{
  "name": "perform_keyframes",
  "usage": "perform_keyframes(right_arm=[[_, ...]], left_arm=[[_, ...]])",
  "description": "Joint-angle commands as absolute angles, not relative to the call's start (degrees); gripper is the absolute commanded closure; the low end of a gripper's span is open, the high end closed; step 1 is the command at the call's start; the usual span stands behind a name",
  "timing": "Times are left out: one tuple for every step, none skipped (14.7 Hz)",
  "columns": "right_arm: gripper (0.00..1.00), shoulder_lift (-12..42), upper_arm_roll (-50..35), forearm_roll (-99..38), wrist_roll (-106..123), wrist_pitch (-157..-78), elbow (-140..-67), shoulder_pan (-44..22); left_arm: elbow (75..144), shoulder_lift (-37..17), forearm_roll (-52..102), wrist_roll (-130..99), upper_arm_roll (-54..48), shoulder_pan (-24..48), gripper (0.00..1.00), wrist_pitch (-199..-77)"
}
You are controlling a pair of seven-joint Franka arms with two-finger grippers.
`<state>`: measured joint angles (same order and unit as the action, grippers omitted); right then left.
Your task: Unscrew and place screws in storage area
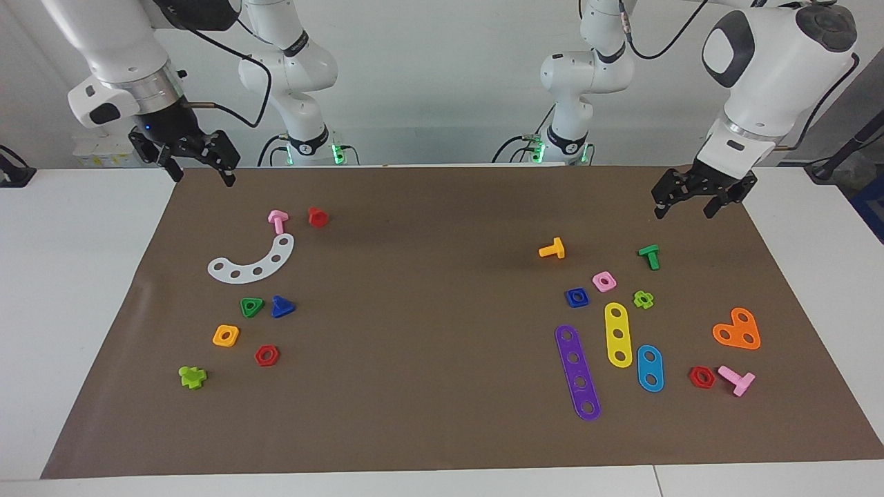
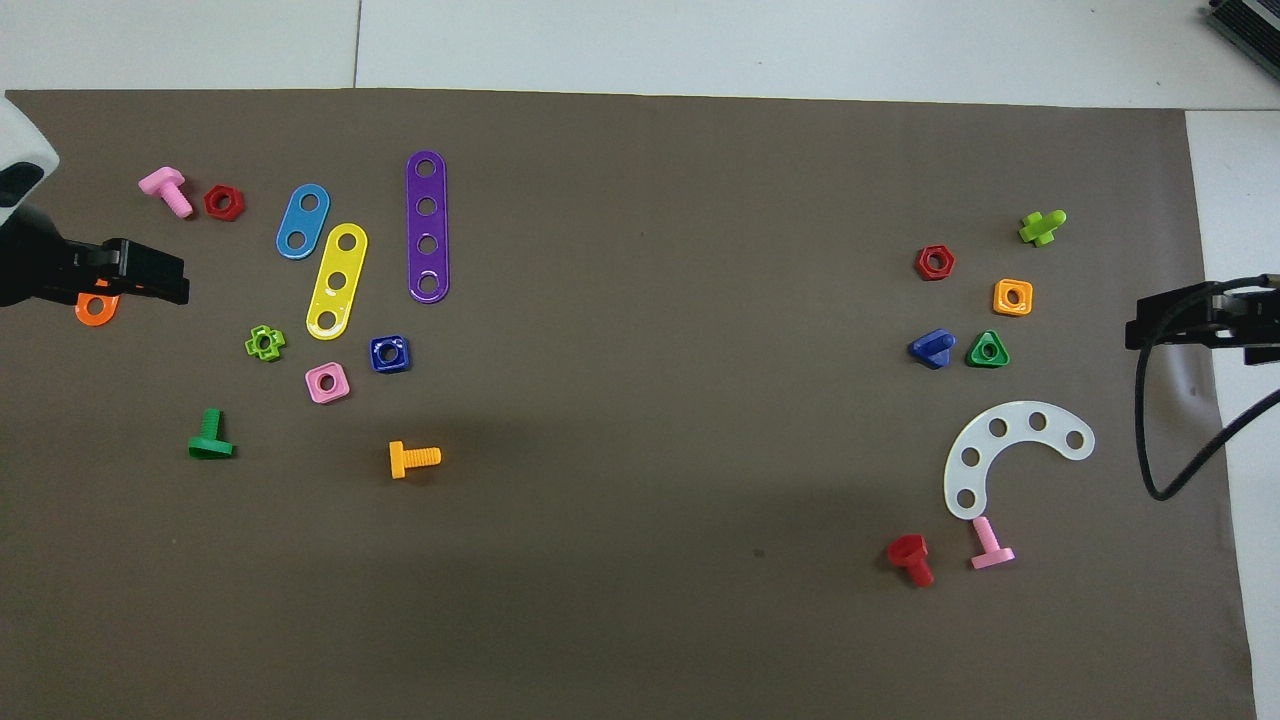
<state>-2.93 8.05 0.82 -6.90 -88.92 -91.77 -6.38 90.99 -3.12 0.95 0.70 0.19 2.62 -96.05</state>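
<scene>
We see the dark-blue bolt [image 1: 282, 307] lying on its side on the brown mat [image 1: 442, 428], its triangular head broad and its stub short; in the overhead view the stub points toward the green triangular nut [image 1: 251, 307], which lies just beside it without touching. The bolt sits at the right arm's end of the table, well apart from the right gripper [image 1: 204, 169], with the green triangular nut lying between them. The matching blue square nut [image 1: 577, 297], flat with a round hole, lies at the left arm's end, just beside the pink square nut [image 1: 604, 281]. It is nearer the left gripper [image 1: 684, 207] than the bolt is, with the lime-green nut roughly between gripper and nut. Bolt and nut are thus separate and well apart.

We find the right gripper raised over the mat's right end in the overhead view, fingers pointing down, spread apart and holding nothing. The left gripper hangs likewise over the mat near the opposite end, its fingers parted and empty.

In the overhead view the left gripper covers most of the orange heart-shaped plate [image 2: 97, 308], leaving only one lobe with a hole visible. In that view both arms are cut off at the frame edges. A black cable [image 2: 1150, 440] loops below the right gripper there.
</scene>
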Motion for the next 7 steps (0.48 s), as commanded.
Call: perform_keyframes(right_arm=[[0.00,-2.4,7.5,1.7,-5.8,-86.4,-89.7,-6.1],[0.00,-2.2,7.6,1.7,-5.8,-85.9,-89.2,-6.1],[0.00,-2.2,7.5,1.4,-5.8,-86.0,-89.4,-6.0],[0.00,-2.3,7.6,0.9,-5.9,-86.0,-89.6,-5.6],[0.00,-2.4,7.6,0.7,-6.1,-86.6,-90.0,-5.7],[0.00,-2.5,7.6,0.8,-6.0,-86.7,-90.0,-5.6],[0.00,-2.5,7.6,0.8,-6.2,-86.7,-90.0,-6.0]], left_arm=[[90.7,-2.1,0.4,1.1,-5.3,-2.5,0.00,-96.2],[90.5,-2.1,-0.8,1.1,-5.4,-2.3,0.00,-96.0],[90.4,-2.0,-1.4,1.0,-5.6,-2.2,0.00,-95.8],[90.3,-1.9,-1.4,0.9,-5.8,-2.3,0.00,-95.4],[89.0,-1.9,-1.4,0.6,-5.9,-2.4,0.00,-94.3],[88.2,-1.8,-1.2,0.5,-5.9,-2.5,0.00,-92.8],[88.2,-1.7,-1.0,0.4,-6.0,-2.8,0.00,-92.8]])
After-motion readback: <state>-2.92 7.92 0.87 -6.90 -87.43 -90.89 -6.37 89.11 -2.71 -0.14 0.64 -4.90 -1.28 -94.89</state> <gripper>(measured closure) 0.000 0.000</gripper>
